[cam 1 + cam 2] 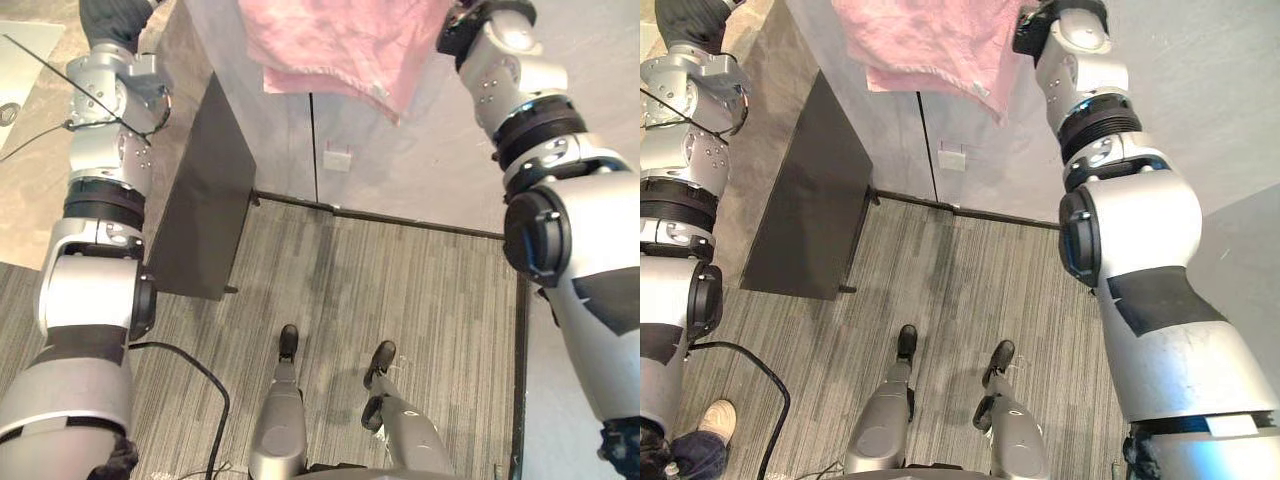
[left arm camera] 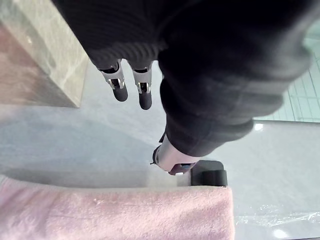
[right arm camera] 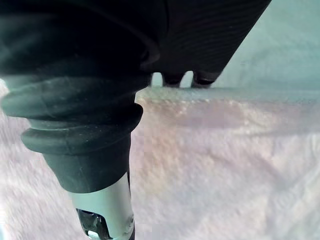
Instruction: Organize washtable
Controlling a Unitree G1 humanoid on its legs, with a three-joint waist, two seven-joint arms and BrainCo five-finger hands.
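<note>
Pink towel (image 2: pixel 115 217) hanging on grey wall (image 2: pixel 75 142), left hand (image 2: pixel 118 83) relaxed nearby

Towel (image 1: pixel 330 45) hanging before wall (image 1: pixel 420 150), socket (image 1: pixel 337 157) on wall below it, cabinet panel (image 1: pixel 200 200) left of both, on floor (image 1: pixel 400 300)

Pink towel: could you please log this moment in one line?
pink towel hangs on wall | left hand open above counter | right hand over towel

Our head eyes both look steeply down at the floor (image 1: pixel 400 290), sharing the pink towel (image 1: pixel 330 40) up top; both wrist cams sit super close to that towel.
</note>
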